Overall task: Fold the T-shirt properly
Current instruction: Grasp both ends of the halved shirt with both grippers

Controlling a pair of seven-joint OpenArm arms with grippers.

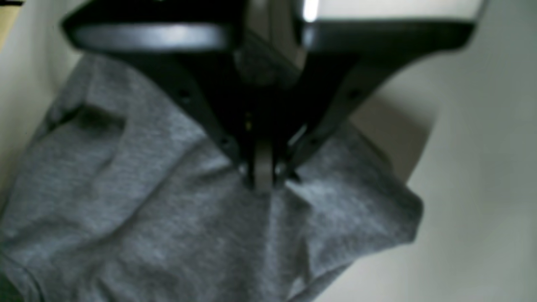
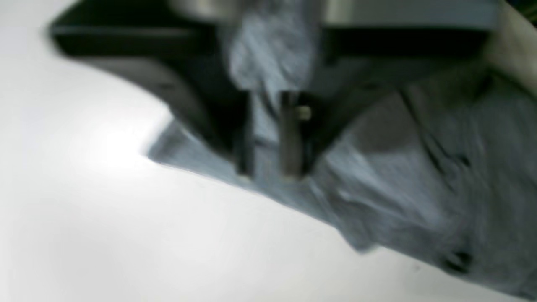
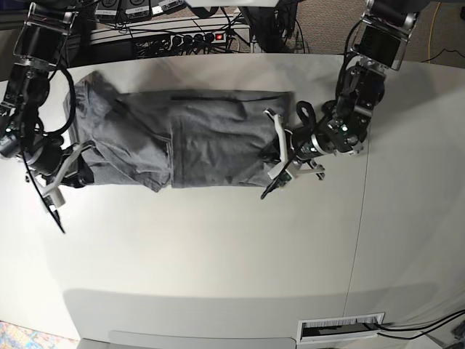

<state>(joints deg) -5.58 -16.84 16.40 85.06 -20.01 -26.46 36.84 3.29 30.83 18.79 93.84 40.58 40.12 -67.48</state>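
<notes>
Left gripper (image 1: 262,176) pinching T-shirt (image 3: 196,142), right gripper (image 2: 268,167) above it

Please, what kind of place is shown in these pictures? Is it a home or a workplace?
Most likely a robotics lab or test workspace, not a home. A grey T-shirt lies on a plain white table between two robot arms, and a power strip with tangled cables sits behind the table's far edge.

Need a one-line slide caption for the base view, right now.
Two arms at opposite ends of a partly folded grey T-shirt on the white table, left gripper pinching its edge.
</notes>
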